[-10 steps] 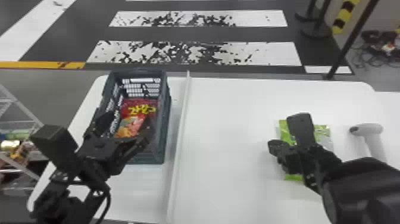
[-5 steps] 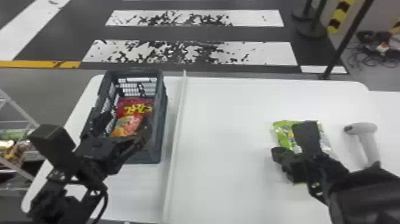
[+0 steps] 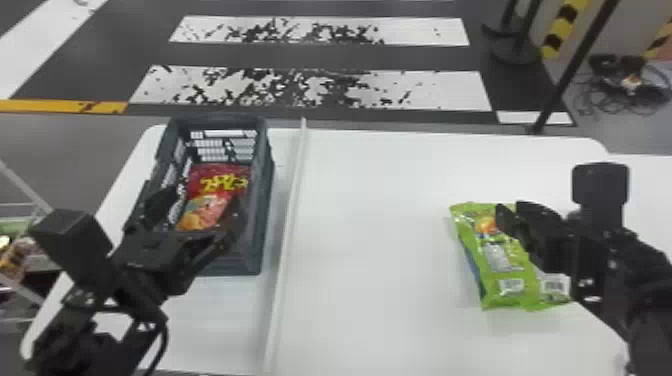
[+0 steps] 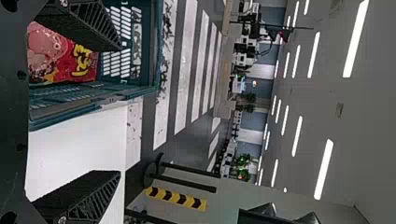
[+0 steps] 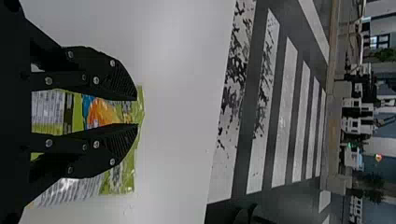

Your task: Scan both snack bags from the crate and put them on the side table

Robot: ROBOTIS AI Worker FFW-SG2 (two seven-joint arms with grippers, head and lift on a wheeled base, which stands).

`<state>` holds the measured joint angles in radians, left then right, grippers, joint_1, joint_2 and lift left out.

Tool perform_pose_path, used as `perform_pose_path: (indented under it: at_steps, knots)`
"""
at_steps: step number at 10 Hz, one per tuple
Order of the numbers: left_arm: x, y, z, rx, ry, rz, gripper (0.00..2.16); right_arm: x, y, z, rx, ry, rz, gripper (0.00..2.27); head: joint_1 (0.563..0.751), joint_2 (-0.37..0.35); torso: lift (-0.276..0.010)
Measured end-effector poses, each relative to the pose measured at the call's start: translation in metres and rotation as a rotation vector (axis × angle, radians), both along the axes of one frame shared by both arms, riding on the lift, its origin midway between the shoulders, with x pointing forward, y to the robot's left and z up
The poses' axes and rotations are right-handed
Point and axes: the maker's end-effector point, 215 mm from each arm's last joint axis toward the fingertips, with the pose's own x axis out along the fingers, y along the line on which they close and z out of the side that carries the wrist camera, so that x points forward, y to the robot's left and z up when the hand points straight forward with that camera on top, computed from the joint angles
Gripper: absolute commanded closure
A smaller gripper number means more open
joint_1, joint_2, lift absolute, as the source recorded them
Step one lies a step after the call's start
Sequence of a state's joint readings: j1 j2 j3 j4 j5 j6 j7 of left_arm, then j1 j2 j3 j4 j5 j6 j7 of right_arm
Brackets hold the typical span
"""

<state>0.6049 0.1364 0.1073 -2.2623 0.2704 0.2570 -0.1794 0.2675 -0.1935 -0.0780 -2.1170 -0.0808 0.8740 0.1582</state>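
Observation:
My left gripper [image 3: 195,215] is over the near part of the dark crate [image 3: 262,250], its fingers open on either side of the red snack bag [image 3: 207,195] inside. In the left wrist view, the left gripper [image 4: 116,112] has one finger over the crate [image 4: 70,105] and the red bag [image 4: 88,56], the other past the crate's side. On the white table lies the green snack bag [image 3: 525,300], with my right gripper [image 3: 512,217] over its far part. The right gripper [image 5: 137,112] is open in the right wrist view, a narrow gap over the green bag [image 5: 137,105].
A raised white strip [image 3: 287,225] runs across the table [image 3: 370,225] between the crate and the green bag. A shelf rack [image 3: 22,300] with goods stands at the left. A dark pole [image 3: 575,65] rises beyond the table's far right edge.
The right gripper has moved right and farther out over the green bag, uncovering more of it. Its arm now hides the white handheld scanner. The left gripper has barely moved.

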Motion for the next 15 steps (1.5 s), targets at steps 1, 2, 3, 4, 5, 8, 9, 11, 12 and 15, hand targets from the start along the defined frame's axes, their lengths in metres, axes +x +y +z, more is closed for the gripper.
perform_pose_path:
  at_steps: [1,2,3,4,5,8,9,11,12,15]
  knots:
    - [0.0,0.001,0.001,0.002,-0.002,-0.001,0.05,-0.005,-0.052,-0.002,-0.027,0.021,-0.088,0.02,0.695,-0.09,-0.087]
    - [0.0,0.001,0.001,0.004,-0.004,-0.002,0.05,-0.017,-0.102,-0.01,-0.029,0.051,-0.173,0.03,0.695,-0.163,-0.087]
    - [0.001,0.0,0.002,0.004,-0.006,-0.004,0.05,-0.029,-0.143,-0.02,-0.026,0.079,-0.238,0.05,0.695,-0.234,-0.087]
    - [0.001,-0.001,0.002,0.002,-0.005,-0.005,0.05,-0.038,-0.169,-0.03,-0.018,0.107,-0.271,0.05,0.695,-0.277,-0.087]
    - [0.001,-0.002,0.001,0.0,-0.003,-0.005,0.05,-0.04,-0.184,-0.039,-0.007,0.127,-0.283,0.05,0.695,-0.291,-0.087]
    - [-0.001,-0.001,-0.004,-0.002,0.005,-0.002,0.05,-0.023,-0.21,-0.062,0.018,0.18,-0.278,0.07,0.695,-0.324,-0.087]
    - [-0.001,-0.001,-0.005,-0.003,0.007,-0.001,0.05,-0.018,-0.212,-0.067,0.024,0.199,-0.271,0.12,0.695,-0.325,-0.087]
    - [-0.001,0.0,-0.008,-0.005,0.01,0.001,0.05,-0.011,-0.21,-0.083,0.039,0.259,-0.26,0.48,0.695,-0.322,-0.087]
    - [-0.001,-0.001,-0.007,-0.006,0.009,0.001,0.05,-0.008,-0.207,-0.09,0.045,0.281,-0.252,0.93,0.695,-0.318,-0.087]
    - [-0.002,0.0,-0.009,-0.006,0.011,0.002,0.05,0.003,-0.205,-0.1,0.044,0.32,-0.241,2.25,0.695,-0.308,-0.087]
